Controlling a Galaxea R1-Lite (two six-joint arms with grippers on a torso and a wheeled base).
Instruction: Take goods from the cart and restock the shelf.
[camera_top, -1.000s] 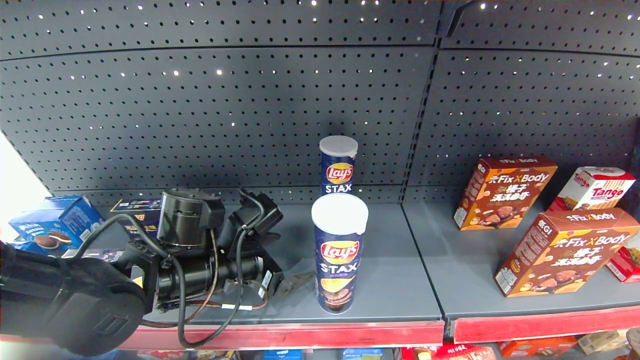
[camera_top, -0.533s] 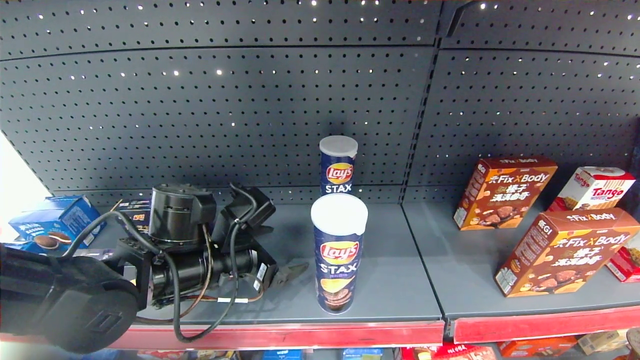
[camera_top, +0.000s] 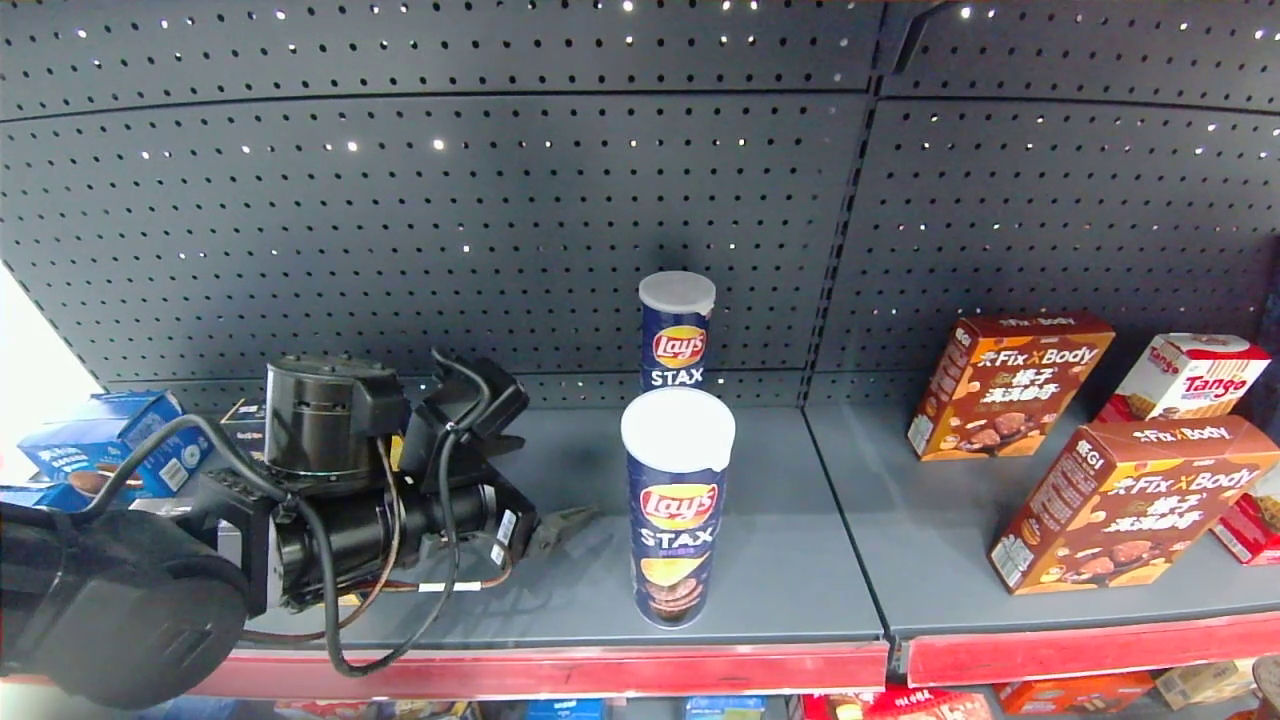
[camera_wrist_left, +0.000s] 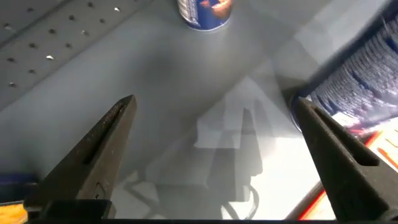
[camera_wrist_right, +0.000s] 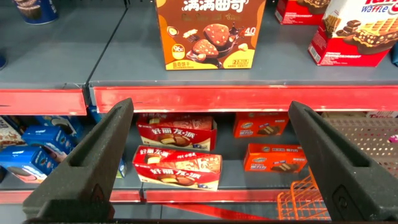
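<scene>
Right hand (camera_wrist_right: 211, 104) spread wide, brown box (camera_wrist_right: 210, 34) on shelf (camera_wrist_right: 68, 56), red boxes (camera_wrist_right: 177, 168) below

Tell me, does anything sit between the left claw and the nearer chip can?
Nothing: the head view shows bare grey shelf between left gripper and front can.

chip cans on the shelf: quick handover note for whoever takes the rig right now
Left gripper: jaws open, empty, low over the shelf, left of the front chip can.
Right gripper: jaws open, empty, facing the red shelf edge.
Done: front chip can and back chip can stand upright, one behind the other.
Left: bring more goods to the shelf.
</scene>
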